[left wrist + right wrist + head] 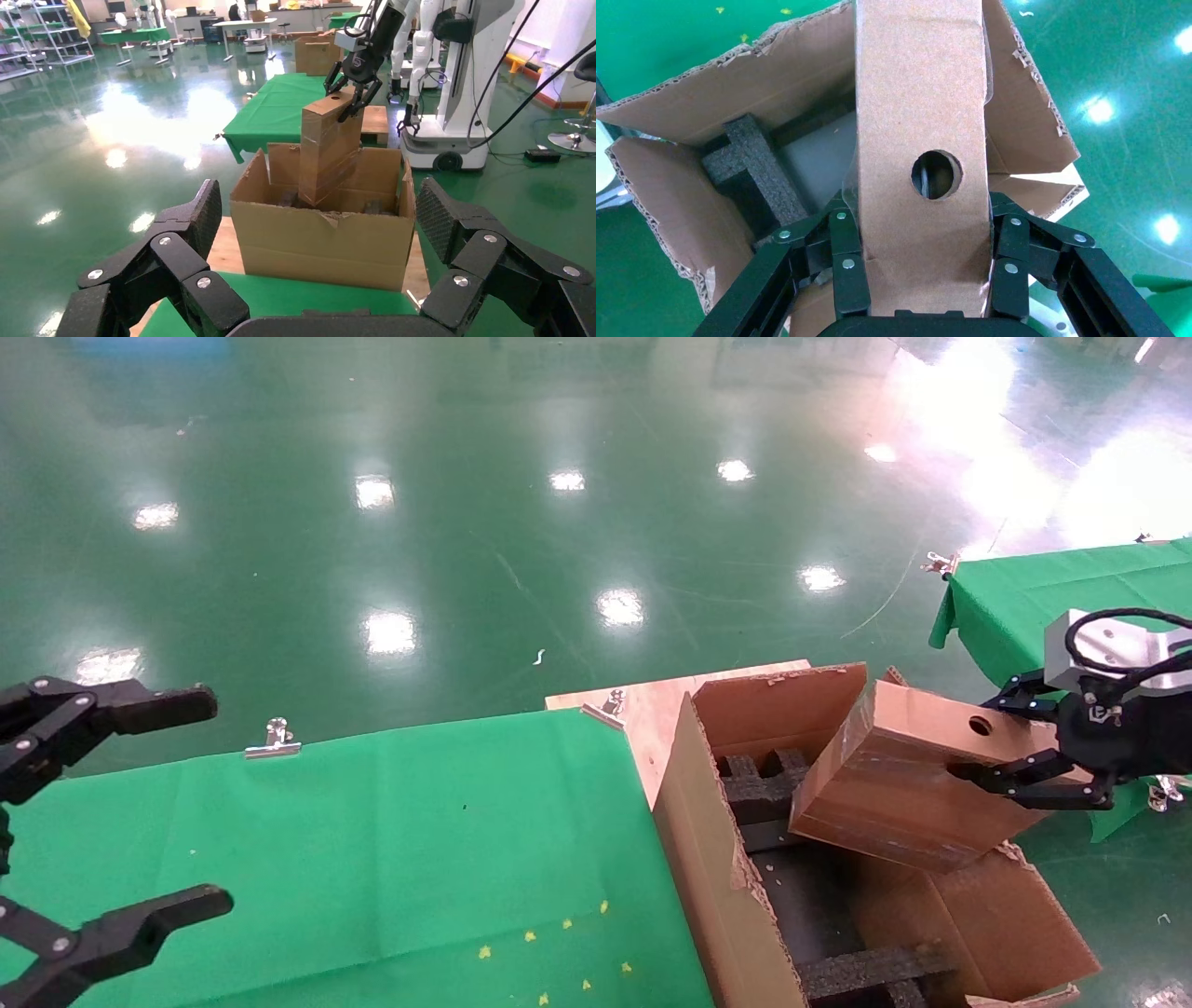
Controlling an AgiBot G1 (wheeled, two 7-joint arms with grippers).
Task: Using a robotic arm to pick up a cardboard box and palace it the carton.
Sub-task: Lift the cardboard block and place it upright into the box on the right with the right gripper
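A robotics lab: glossy green floor [466,523], other robots [450,70], shelving [35,35].

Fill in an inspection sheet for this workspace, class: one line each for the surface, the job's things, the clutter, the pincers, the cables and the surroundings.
Surface: green cloth on the table, held by a metal clip.
Job's things: the cardboard box hangs tilted, its lower end inside the open carton; black foam inserts line the carton.
Clutter: small yellow bits on the cloth.
Pincers: right pincer shut on the cardboard box's end near its round hole; left pincer open, empty, parked over the cloth.
Cables: black cable looping over the right wrist.
Surroundings: glossy green floor; second green-covered table at the right.
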